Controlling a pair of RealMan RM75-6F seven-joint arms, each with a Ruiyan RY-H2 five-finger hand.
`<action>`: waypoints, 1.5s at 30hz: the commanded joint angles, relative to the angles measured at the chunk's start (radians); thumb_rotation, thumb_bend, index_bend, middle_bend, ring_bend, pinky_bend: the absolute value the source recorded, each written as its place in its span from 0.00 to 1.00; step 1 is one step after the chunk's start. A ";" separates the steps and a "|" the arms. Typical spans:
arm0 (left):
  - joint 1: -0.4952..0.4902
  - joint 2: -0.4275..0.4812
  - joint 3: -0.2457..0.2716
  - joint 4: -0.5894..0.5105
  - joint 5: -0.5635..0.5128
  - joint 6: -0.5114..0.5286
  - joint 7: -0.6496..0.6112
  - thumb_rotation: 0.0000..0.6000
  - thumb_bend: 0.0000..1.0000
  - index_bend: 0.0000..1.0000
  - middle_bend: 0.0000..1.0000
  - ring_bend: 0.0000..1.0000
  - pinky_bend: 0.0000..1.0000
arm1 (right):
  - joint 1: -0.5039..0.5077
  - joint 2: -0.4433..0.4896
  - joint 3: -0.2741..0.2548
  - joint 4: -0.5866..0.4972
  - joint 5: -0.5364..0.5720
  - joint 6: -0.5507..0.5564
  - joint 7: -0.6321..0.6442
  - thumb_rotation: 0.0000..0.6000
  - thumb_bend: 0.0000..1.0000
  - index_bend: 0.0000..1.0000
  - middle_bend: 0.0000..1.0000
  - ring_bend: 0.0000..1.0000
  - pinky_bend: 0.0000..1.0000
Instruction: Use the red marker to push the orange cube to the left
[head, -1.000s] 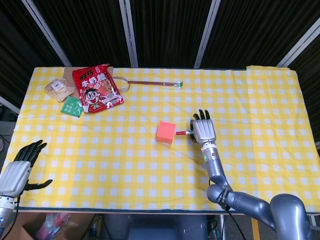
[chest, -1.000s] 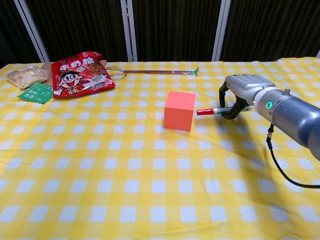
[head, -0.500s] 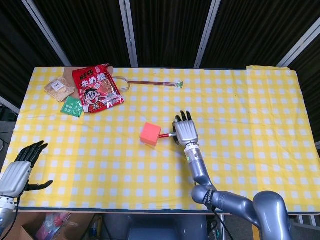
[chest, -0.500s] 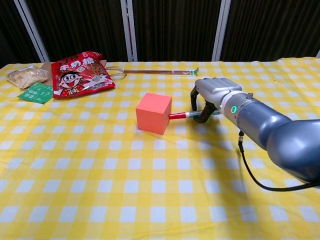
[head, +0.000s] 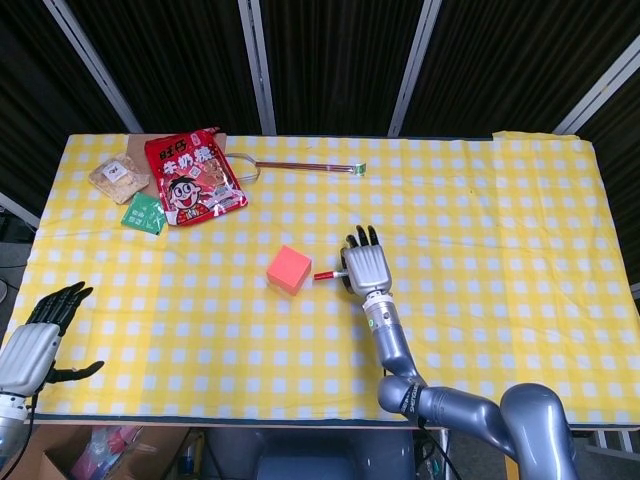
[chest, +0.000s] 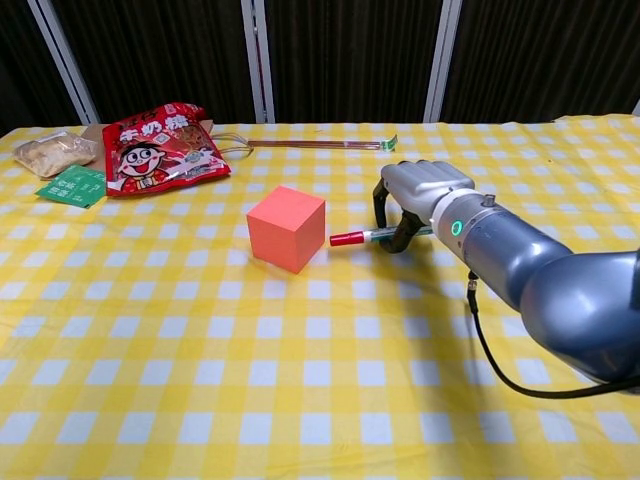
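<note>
Orange cube (chest: 287, 229) has slid toward frame left; right hand (chest: 422, 190), gripping the red marker (chest: 372, 236), seems just off it now.

So the orange foam cube (chest: 287, 229) sits about mid-tabletop (chest: 300, 400), and the red-capped marker pen (chest: 372, 236) lies just right of it, cap end pointing at the cube with a small gap between. The right hand (chest: 420, 195) holds the marker's far end, further right. Way off at the back left: red snack bag (chest: 160, 135), green packet (chest: 72, 185) and clear bag of biscuits (chest: 52, 152) beside it, long thin metal tool (chest: 310, 144) to the bag's right. The left hand (head: 35, 340) hangs off the near left edge.
</note>
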 joint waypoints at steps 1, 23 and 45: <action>0.000 0.000 0.000 0.000 0.000 0.001 0.001 1.00 0.00 0.00 0.00 0.00 0.00 | -0.014 0.007 -0.006 -0.022 0.015 0.025 -0.025 1.00 0.48 0.66 0.24 0.03 0.00; 0.002 0.007 0.004 -0.005 0.013 0.007 -0.030 1.00 0.00 0.00 0.00 0.00 0.00 | 0.018 -0.028 0.034 -0.114 0.102 0.108 -0.168 1.00 0.49 0.66 0.24 0.03 0.00; 0.003 0.022 0.011 -0.015 0.007 -0.005 -0.053 1.00 0.01 0.00 0.00 0.00 0.00 | 0.185 -0.185 0.139 0.119 0.072 0.002 -0.076 1.00 0.49 0.66 0.24 0.03 0.00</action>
